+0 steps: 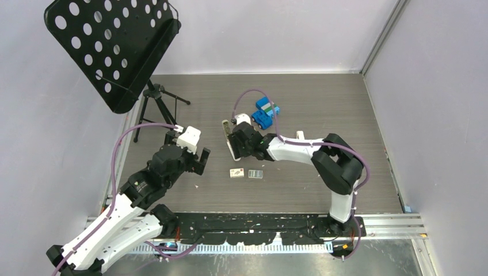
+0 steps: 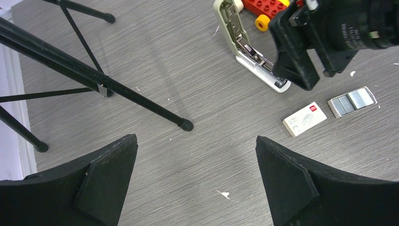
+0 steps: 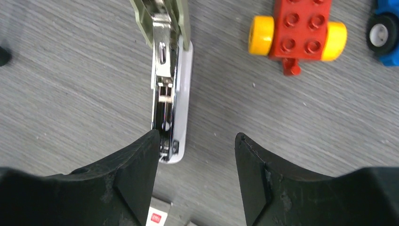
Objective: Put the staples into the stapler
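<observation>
Small white staple box (image 2: 305, 119) on the bench: red logo patch (image 2: 313, 109) at one corner, white characters too small to read; grey printed drawing and fine lines beside it, illegible. Faint white print on the right arm's black housing (image 2: 349, 32), blurred. No legible text elsewhere.

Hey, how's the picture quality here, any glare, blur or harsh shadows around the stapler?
Right wrist: the stapler is sharp, with bright glints on its metal channel; the right claw is near-black, little detail. Left wrist: crisp, even light, faint shadows beside the tripod legs. Top external: soft, flat light, no glare, things small.
</observation>
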### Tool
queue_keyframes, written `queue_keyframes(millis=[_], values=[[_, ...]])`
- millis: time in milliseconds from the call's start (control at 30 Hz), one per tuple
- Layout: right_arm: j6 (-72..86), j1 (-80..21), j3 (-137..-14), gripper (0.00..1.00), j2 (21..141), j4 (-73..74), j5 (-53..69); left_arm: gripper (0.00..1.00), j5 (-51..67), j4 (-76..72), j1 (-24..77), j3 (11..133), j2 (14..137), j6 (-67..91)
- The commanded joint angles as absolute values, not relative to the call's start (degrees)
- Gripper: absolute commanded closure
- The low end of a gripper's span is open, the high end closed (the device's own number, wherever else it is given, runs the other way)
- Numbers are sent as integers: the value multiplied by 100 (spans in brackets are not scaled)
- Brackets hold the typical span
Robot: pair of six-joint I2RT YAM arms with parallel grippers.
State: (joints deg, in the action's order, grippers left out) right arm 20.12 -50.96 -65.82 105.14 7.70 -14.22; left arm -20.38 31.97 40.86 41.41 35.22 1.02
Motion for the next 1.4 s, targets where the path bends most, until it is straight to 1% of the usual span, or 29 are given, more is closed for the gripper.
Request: queue_keyframes(millis=[0,167,267,500,567,733,867,1000,1167,1367], values=[[2083,-5231,-7066,37,10858,264,-1663,0,-1943,2936,4004,4139,3463,104],[2074,-5291,-7194,43,11125,185,-1775,0,-1951,2933,3979,4126,3432,105],[2057,-5307,-7215,49,11179,187,-1790,0,-1936,2929,3969,4123,3444,114],[2058,-5309,-7023,79,11039,168,-1817,0,-1893,2935,3947,4126,3474,122],[2030,-5309,-6970,85,10993,197,-1817,0,-1890,2934,3946,4123,3479,119],[1892,-5309,-6833,95,10857,308,-1793,0,-1874,2933,3938,4122,3482,132],[1699,-5300,-6652,100,10625,454,-1827,0,-1863,2937,3938,4122,3485,130],[1542,-5248,-6377,100,10351,566,-1782,0,-1846,2935,3941,4120,3497,132],[1358,-5048,-5996,100,10051,685,-1418,0,-1846,2943,3938,4115,3520,132],[1183,-4936,-5562,100,9663,747,-1413,0,-1837,2942,3939,4120,3570,132]])
